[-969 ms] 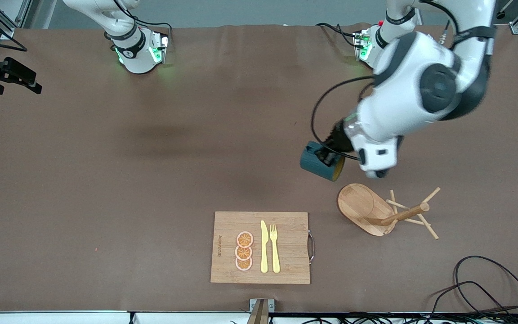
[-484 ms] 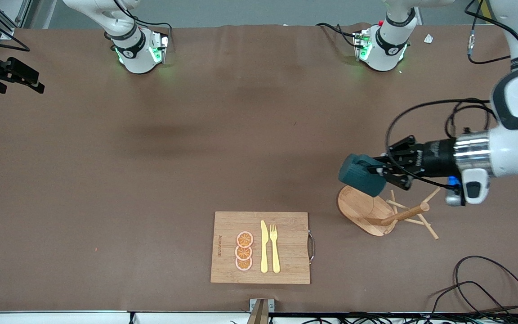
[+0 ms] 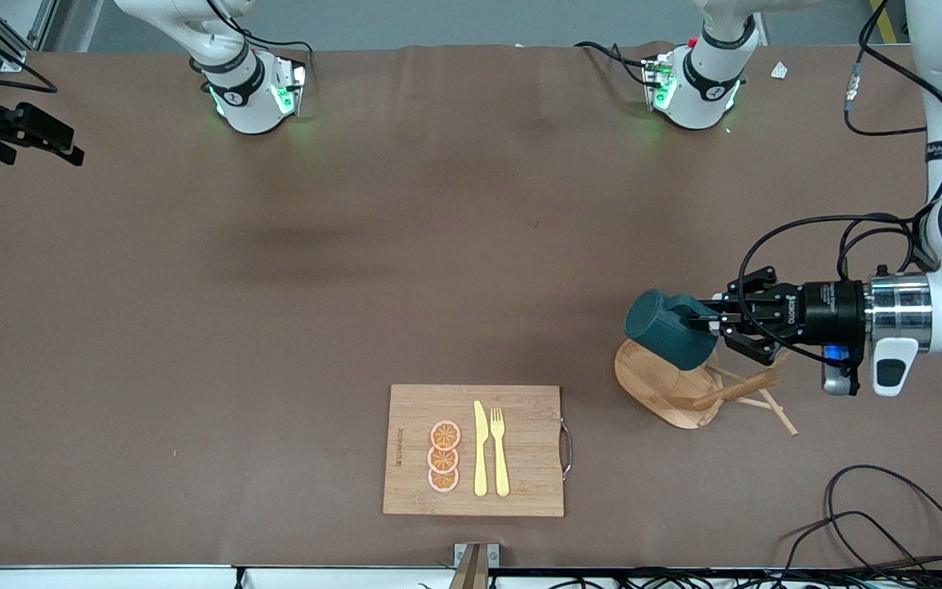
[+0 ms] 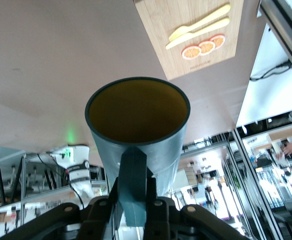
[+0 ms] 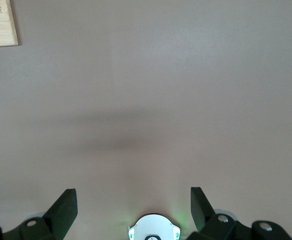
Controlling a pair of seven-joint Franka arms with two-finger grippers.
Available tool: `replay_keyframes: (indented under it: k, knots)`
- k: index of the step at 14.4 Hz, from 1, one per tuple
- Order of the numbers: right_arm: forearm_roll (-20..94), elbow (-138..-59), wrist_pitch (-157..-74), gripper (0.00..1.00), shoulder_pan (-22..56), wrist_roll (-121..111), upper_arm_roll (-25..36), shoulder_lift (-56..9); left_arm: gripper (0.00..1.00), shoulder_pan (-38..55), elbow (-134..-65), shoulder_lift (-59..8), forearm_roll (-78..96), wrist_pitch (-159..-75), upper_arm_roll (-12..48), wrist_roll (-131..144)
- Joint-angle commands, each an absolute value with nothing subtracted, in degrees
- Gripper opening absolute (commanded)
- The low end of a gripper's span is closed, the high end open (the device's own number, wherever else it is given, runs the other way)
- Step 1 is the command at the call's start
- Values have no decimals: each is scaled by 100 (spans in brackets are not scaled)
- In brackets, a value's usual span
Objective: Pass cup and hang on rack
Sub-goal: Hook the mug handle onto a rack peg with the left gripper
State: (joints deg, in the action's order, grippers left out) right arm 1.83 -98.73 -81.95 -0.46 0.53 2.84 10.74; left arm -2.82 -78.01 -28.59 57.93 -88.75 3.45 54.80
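My brown worktop (image 3: 291,327) is bare across its middle and toward the right arm's end, leaving wide open room there. A wooden cutting board (image 3: 520,483) lies near the middle of the edge closest to the front camera, carrying a yellow knife (image 3: 480,450), a yellow fork (image 3: 500,454) and three orange slices (image 3: 443,456). Loose black cables (image 3: 888,523) curl at the worktop's corner nearest the front camera at my left arm's end.

My left pincer (image 3: 714,325) hangs in the air over the rack (image 3: 667,384), which stands toward the left arm's end, near the front camera's edge. Its fingers (image 4: 156,207) are closed on the small handle of the cup (image 3: 671,329). The cup is held on its side, and from my left wrist its yellowish inside faces the wrist camera.

My right pincer (image 5: 133,200) waits with its fingers spread wide, holding nothing, looking down on bare worktop; in the front view it is near the top left corner.

The cup hides part of the rack's oval base, and my left pincer covers some of its pegs. I cannot tell whether the cup touches any peg.
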Motion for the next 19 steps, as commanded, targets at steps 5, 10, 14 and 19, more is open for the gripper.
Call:
replay_keyframes:
  k: [5, 10, 14, 19]
  knots:
    - [132, -9941, -8156, 100, 88, 457, 193, 1213, 1, -712, -7770, -3410, 6003, -8675, 378, 4642]
    - [0, -9274, -8060, 100, 105, 439, 193, 906, 2, -1002, -7761, -3656, 5933, -8525, 369, 4131]
    - [0, -8702, -7778, 100, 97, 431, 202, 493, 3, -1160, -7752, -3726, 5810, -8508, 360, 3938]
    - [17, -8701, -7778, 100, 62, 431, 202, 457, 17, -1292, -7752, -3762, 5810, -8499, 360, 3604]
